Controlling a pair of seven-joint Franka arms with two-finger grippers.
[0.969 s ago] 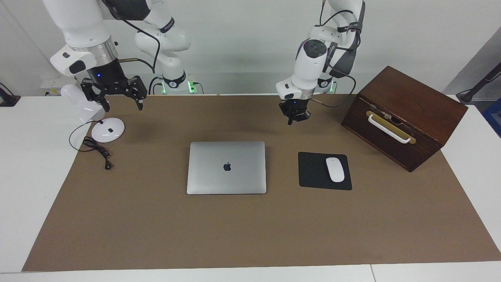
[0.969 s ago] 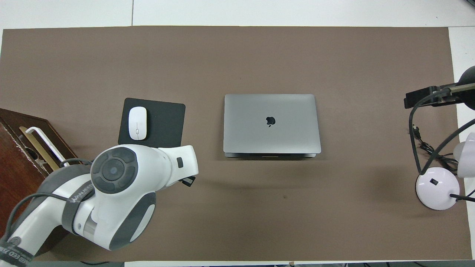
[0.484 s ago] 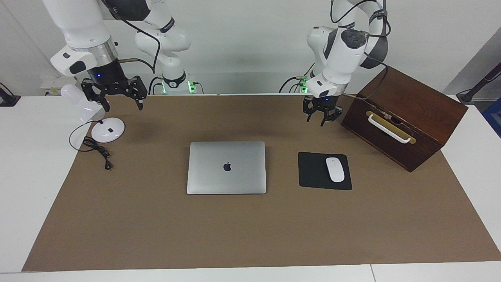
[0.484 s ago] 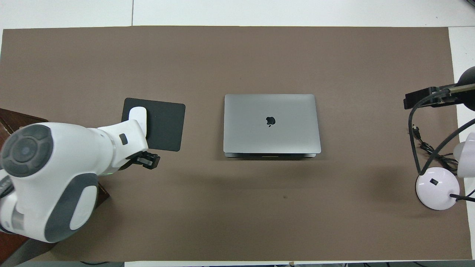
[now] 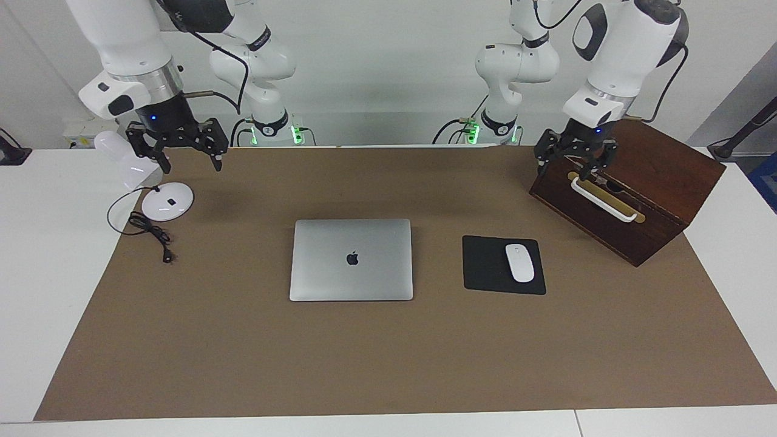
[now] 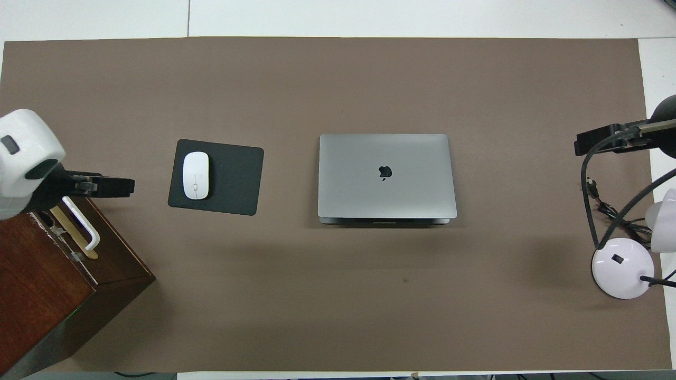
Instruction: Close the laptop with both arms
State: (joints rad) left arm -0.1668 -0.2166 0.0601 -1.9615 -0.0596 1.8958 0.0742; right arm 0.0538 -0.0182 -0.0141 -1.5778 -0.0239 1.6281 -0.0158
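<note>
Laptop [image 5: 351,260] shut flat on the brown mat [image 5: 243,364] in the middle of the desk [image 5: 36,273], lid down, apple logo up. Nothing touching it.

Left pincer [image 5: 575,164] raised over the top front edge of the wooden box [image 5: 655,182] at the left arm's end of the desk, just above the box's white handle [image 5: 604,200]; fingers spread apart, nothing between them. In the overhead view, the same pincer [image 6: 100,186] seen sticking out over the mat beside the box [image 6: 37,285].

Right pincer [image 5: 177,145] up in the air over the mat's corner at the right arm's end, beside the white lamp [image 5: 167,200]; fingers spread wide, holding nothing. Both pincers well apart from the laptop.

Black mouse pad [image 5: 485,267] beside the laptop toward the left arm's end, white mouse [image 5: 519,262] lying on it. Lamp's black cable [image 5: 149,230] trailing onto the mat, farther from the robots than the lamp base.
</note>
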